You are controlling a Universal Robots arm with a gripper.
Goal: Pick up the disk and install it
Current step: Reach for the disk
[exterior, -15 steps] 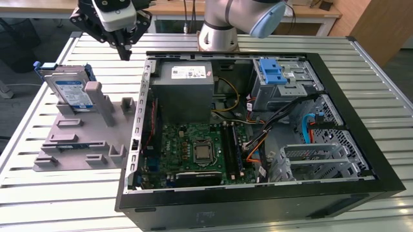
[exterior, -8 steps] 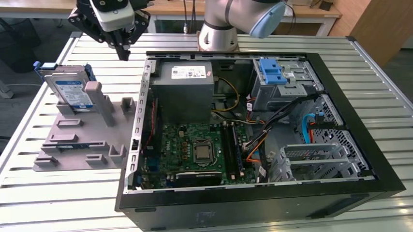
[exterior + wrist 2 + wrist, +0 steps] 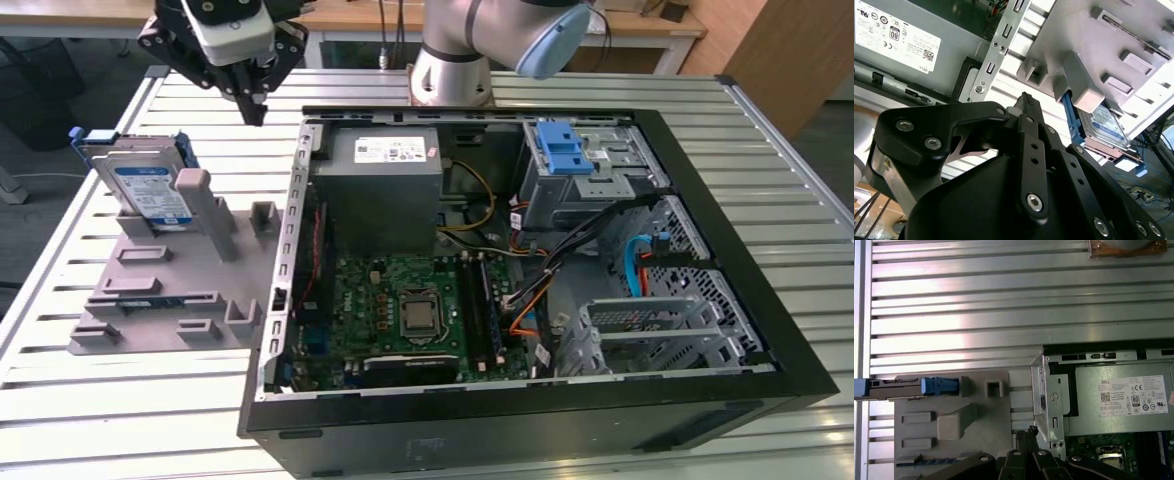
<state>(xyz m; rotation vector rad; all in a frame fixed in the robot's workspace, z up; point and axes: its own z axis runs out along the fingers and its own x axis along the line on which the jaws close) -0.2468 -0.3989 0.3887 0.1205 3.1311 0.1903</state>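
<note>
The flat silver disk in its blue plastic caddy (image 3: 144, 188) stands on edge in the grey plastic holder (image 3: 160, 300), at the exterior view's left on the slatted metal table (image 3: 794, 180). The black end effector (image 3: 251, 108) hangs above, between the holder and the open black computer case (image 3: 534, 440). Its fingers are together and empty. As I judge it, both picking up and installing are left to do.

Count from us: one disk (image 3: 142, 182), one grey fixture plate (image 3: 160, 312), one open PC case (image 3: 534, 432), one power supply (image 3: 380, 195), one motherboard (image 3: 387, 330), one CPU socket (image 3: 419, 312), one blue latch bracket (image 3: 563, 150), one arm (image 3: 461, 60), one tool (image 3: 251, 115), one bench (image 3: 787, 140).
</note>
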